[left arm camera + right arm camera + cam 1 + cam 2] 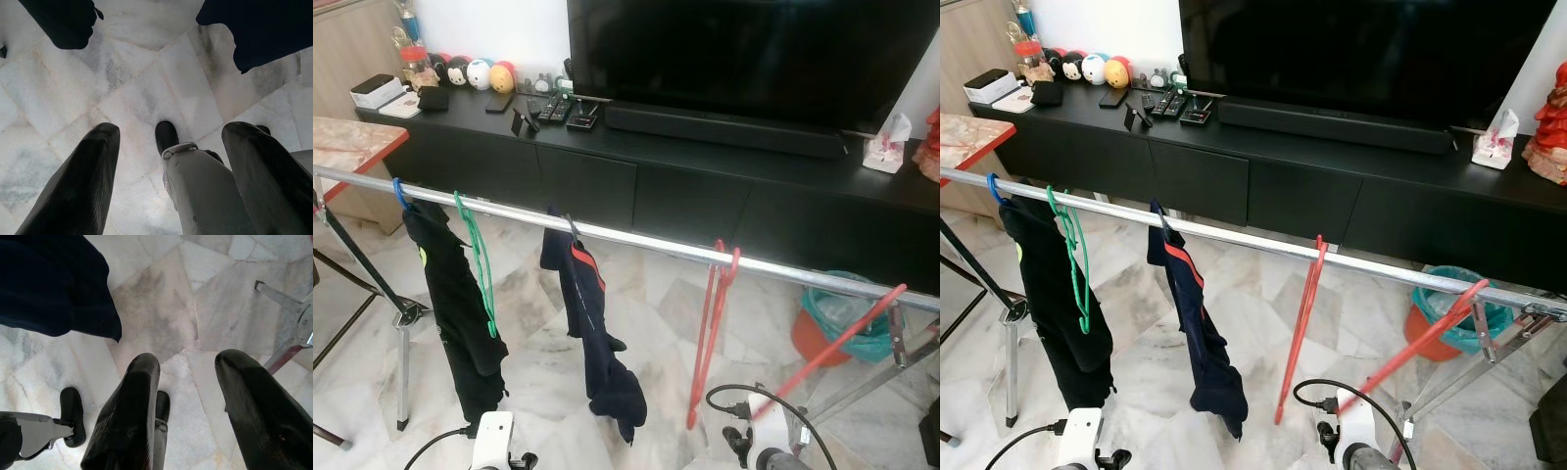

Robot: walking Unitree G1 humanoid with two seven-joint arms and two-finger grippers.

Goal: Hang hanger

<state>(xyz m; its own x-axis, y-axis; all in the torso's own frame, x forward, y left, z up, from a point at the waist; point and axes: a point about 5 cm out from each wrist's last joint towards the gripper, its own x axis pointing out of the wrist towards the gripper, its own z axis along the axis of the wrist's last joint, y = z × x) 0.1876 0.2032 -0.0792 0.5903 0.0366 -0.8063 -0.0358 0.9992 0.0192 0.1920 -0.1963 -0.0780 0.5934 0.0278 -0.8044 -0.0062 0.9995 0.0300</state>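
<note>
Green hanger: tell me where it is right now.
The green hanger hangs empty on the metal rail, toward the robot's left in the eye views, between the black garment on a blue hanger and the navy garment.

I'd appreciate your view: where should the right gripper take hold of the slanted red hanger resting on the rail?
Probably the red hanger's straight bare bar, below the rail, approached from the robot's side; it slopes down towards the right gripper, whose fingers are open.
</note>
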